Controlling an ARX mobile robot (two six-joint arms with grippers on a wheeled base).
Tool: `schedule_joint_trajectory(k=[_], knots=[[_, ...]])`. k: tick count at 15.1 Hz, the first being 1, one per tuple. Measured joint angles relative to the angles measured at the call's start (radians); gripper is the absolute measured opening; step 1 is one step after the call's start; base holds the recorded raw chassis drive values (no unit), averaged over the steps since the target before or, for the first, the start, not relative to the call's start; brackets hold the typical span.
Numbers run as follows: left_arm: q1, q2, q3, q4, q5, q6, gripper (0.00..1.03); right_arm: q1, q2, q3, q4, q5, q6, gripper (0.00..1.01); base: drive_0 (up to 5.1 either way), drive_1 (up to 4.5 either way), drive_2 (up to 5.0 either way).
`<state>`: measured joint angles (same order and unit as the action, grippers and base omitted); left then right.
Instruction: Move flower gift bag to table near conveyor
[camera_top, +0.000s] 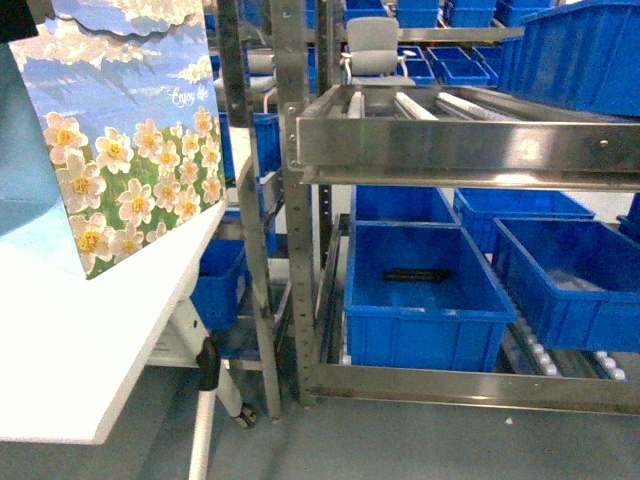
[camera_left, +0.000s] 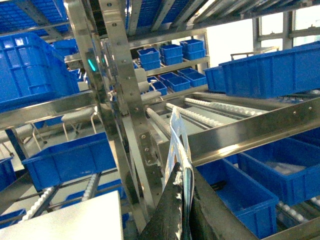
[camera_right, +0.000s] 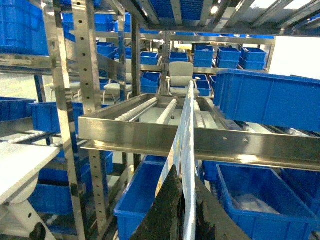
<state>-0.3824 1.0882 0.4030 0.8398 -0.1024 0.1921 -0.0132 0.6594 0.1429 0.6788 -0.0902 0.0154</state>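
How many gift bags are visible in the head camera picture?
1. The flower gift bag is at the upper left, above the white table. Its top is cut off, and other bags may be outside the frame.

A warehouse or factory parts store: steel racks (camera_right: 82, 100) stacked with blue bins (camera_top: 420, 290) fill every view, with a roller conveyor (camera_right: 150, 107) running ahead of the pincers, a white table (camera_top: 80, 340) to their left, and office chairs (camera_right: 181, 77) behind the conveyor.
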Motion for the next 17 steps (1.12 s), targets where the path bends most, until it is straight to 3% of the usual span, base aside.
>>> schedule_joint_trajectory(k=[17], knots=[[0.0,0.001,0.0,-0.001,-0.001,0.0,0.02,0.0,0.0,0.0,0.0,0.0,0.0,0.03,-5.0,2.43,2.4]])
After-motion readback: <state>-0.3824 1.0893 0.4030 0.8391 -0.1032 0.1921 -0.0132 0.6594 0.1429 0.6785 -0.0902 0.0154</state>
